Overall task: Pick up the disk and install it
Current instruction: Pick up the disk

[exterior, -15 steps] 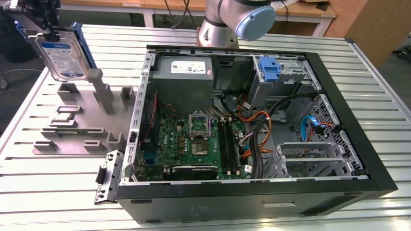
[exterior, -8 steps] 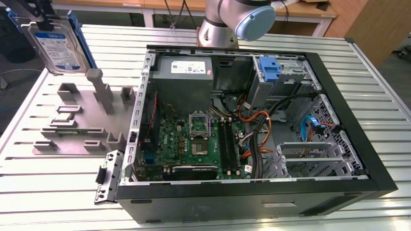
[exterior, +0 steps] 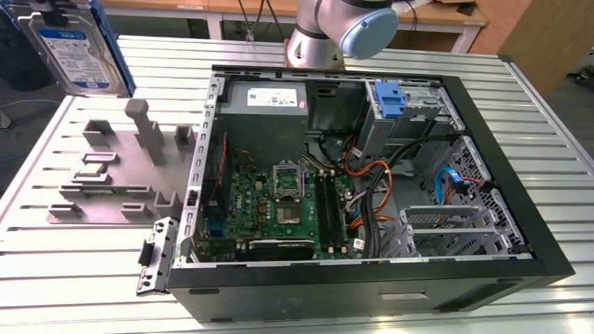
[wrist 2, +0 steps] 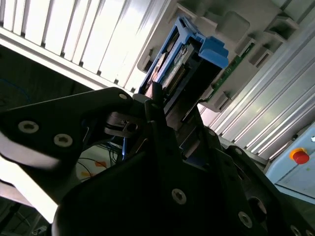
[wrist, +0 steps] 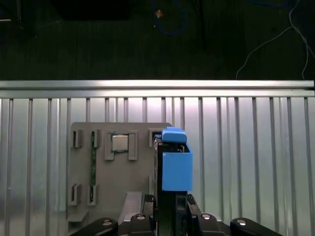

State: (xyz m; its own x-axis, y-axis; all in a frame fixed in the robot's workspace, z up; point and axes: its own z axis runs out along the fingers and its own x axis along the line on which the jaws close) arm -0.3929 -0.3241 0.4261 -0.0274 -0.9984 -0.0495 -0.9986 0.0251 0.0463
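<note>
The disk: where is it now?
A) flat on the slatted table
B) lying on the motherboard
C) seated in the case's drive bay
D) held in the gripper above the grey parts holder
D: in the first wrist view the disk stands between the fingers of the gripper, over the grey parts holder.

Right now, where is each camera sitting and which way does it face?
Exterior view: off the arm, looking down into the open computer case on the table; the arm's grey joint shows.
First wrist view: on the arm, looking past the tool at the disk it grips, table beyond.
Second wrist view: on the arm, behind the tool's black body, looking along the disk.
All three show the disk; both wrist views share the grey parts holder.
</note>
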